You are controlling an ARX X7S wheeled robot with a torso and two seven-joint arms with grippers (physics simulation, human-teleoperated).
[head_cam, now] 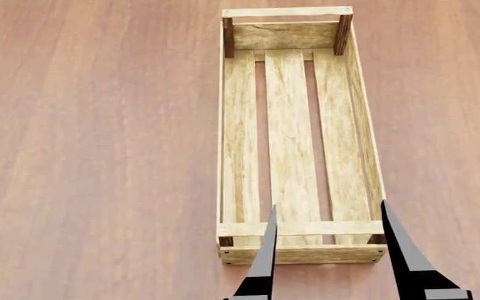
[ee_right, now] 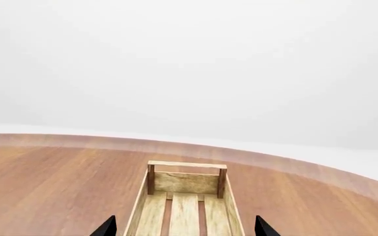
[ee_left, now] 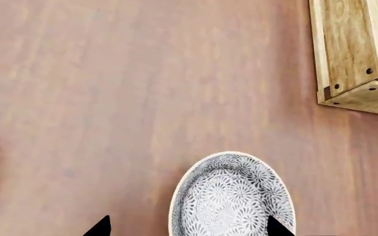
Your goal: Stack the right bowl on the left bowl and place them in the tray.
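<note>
Right gripper (head_cam: pixel 327 250): wide open, holding nothing, over the tray's near end.
Left gripper (ee_left: pixel 187 227): open above the bowl (ee_left: pixel 232 196).
Tray (head_cam: pixel 292 131): on the table (head_cam: pixel 98 156).

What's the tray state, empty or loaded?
Empty. In the head view the tray shows only bare slats with table between them; no bowl inside. One patterned bowl sits on the table outside it.

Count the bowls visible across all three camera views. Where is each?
1: a patterned bowl on the table between the left gripper's fingertips, beside the tray. A second may be hidden.
</note>
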